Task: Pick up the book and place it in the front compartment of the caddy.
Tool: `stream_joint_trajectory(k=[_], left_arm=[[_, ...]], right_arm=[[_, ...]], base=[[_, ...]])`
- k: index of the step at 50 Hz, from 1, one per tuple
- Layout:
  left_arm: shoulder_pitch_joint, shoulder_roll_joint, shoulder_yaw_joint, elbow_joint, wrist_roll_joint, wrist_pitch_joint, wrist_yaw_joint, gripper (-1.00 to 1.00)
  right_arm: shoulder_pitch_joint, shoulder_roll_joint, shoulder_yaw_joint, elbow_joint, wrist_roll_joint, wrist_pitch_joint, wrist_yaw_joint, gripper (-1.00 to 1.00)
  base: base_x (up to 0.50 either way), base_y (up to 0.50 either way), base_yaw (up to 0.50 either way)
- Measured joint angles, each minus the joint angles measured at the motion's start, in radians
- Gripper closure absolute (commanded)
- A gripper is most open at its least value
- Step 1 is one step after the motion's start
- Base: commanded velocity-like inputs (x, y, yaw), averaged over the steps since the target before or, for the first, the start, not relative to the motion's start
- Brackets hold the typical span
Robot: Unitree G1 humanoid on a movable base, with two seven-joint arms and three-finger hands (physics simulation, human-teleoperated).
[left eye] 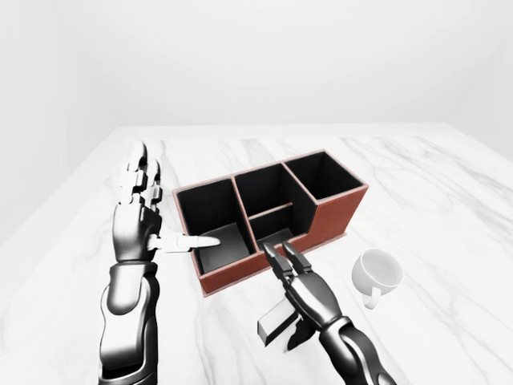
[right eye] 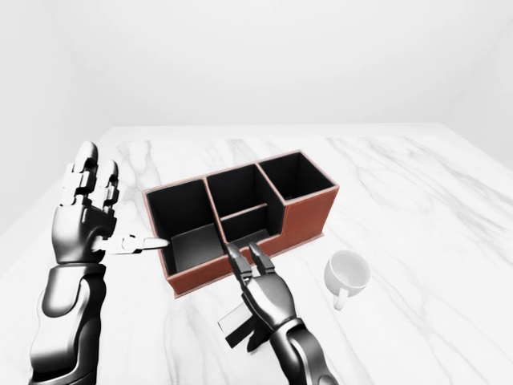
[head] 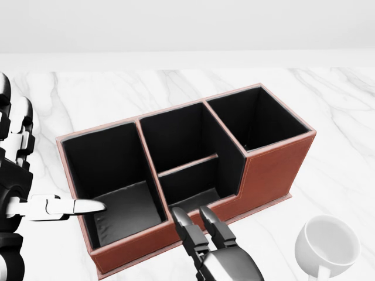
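Book (left eye: 275, 322) is grasped under the right hand (left eye: 309, 293) at lower centre, just below the caddy (left eye: 333, 218). Left hand (left eye: 138, 220) is held released at left.

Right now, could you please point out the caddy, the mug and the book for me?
caddy (head: 275, 170): head view, red outer wall.
mug (left eye: 379, 273): left-eye view, white rim.
book (left eye: 275, 322): left-eye view, dark cover under the right hand.
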Motion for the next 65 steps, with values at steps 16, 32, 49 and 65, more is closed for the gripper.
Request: stream_joint_trajectory(k=[16, 32, 49, 65], left_arm=[[0.003, -0.001, -0.002, 0.002, 0.003, 0.000, -0.001, -0.99], [0.005, -0.003, -0.003, 0.002, 0.004, 0.000, -0.001, -1.00], [0.005, -0.003, -0.004, -0.001, 0.004, 0.000, -0.002, -0.99], [0.005, -0.003, -0.003, -0.002, 0.003, 0.000, -0.002, -0.99]], right_arm=[[-0.005, 0.004, -0.006, 0.042, -0.002, 0.000, -0.019, -1.00], [-0.014, 0.009, -0.003, 0.080, -0.009, 0.000, -0.034, -1.00], [-0.023, 0.013, 0.004, 0.117, -0.019, 0.000, -0.050, -1.00], [-0.033, 0.014, 0.000, 0.120, -0.010, 0.000, -0.042, 1.00]], base=[[0.00, 0.00, 0.00], [0.00, 0.00, 0.00], [0.00, 0.00, 0.00], [0.00, 0.00, 0.00]])
